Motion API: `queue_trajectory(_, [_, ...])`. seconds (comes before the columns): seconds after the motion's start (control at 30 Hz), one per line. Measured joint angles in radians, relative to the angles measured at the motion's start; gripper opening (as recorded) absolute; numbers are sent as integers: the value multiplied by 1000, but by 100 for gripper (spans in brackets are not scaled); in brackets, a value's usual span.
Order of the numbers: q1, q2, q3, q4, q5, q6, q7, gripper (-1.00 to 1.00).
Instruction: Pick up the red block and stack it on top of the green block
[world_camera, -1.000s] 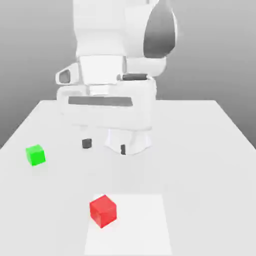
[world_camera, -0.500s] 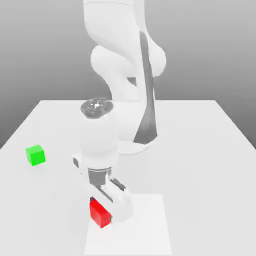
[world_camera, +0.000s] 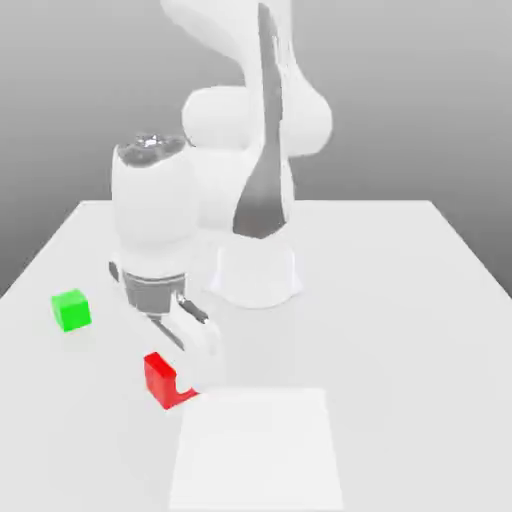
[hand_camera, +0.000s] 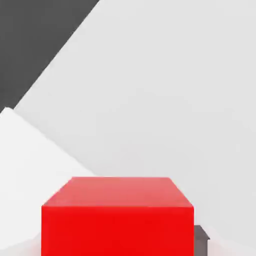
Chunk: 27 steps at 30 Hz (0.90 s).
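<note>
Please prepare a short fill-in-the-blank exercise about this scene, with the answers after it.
The red block is gripped by the ____. In the exterior view, the block nearest the left edge is coloured ____. The pale square lying on the table is coloured ____. The red block is not yet stacked on the ____ block.

Missing words: pincer; green; white; green.

The bright red block (world_camera: 160, 381), a plain cube partly hidden, sits gripped in the end effector (world_camera: 184, 385), near and left of centre; the bright green block (world_camera: 71, 310), a plain cube, rests on the table (world_camera: 400, 330) at left, farther away.
</note>
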Motion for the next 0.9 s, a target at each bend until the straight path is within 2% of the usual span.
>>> queue_trajectory(0.47, [-397,-193,-418,-105,-196,-79,-649,-100])
queue_trajectory(0.63, [-395,-160,-463,-111,-165,-36,-719,-100])
queue_trajectory(0.9, [-340,-69,-493,-110,-55,50,-794,-100])
